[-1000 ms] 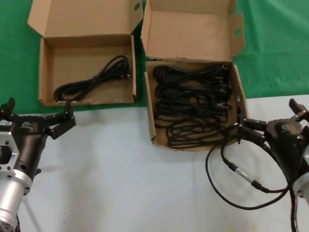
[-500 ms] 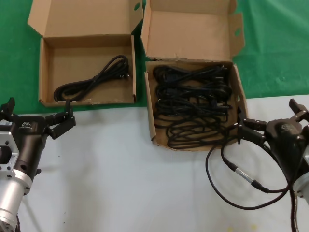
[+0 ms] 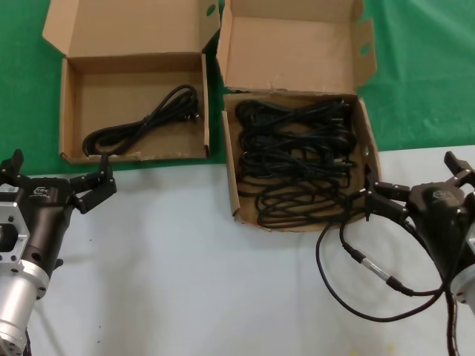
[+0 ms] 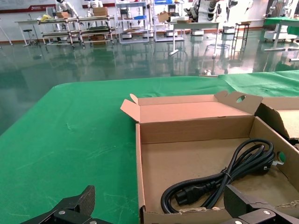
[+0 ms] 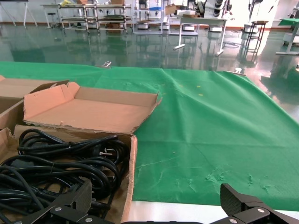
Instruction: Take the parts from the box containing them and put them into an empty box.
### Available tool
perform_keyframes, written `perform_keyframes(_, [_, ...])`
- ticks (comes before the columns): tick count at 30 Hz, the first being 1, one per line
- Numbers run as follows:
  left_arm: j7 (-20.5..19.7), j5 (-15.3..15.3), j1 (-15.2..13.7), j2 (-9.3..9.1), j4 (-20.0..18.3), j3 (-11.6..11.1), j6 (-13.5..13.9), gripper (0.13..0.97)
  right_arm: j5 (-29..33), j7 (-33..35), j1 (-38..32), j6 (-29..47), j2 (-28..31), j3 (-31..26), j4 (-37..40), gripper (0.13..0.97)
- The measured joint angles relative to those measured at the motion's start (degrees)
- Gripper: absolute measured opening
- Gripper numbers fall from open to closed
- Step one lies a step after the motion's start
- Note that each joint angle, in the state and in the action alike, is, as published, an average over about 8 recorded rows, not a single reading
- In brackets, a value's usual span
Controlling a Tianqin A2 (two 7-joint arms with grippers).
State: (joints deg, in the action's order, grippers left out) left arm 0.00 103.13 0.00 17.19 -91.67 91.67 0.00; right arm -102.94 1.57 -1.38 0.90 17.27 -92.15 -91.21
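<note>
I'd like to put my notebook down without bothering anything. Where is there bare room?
The white tabletop between the left gripper and right gripper is bare. The wide box has floor around its one cable. The squarish box is packed with cables.

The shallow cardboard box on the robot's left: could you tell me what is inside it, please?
Inside the shallow cardboard box lies one black power cable, a looped bundle running diagonally across the floor. The rest of the floor is bare cardboard; the strip just behind the near wall is hidden.
</note>
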Motion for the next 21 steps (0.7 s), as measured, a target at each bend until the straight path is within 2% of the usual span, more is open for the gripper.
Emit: perform_keyframes(21, [0.00,0.00,0.00,0.00,0.00,0.00,0.00,0.966,0.00,0.00,0.00,0.00,0.00,0.00,0.00,0.966])
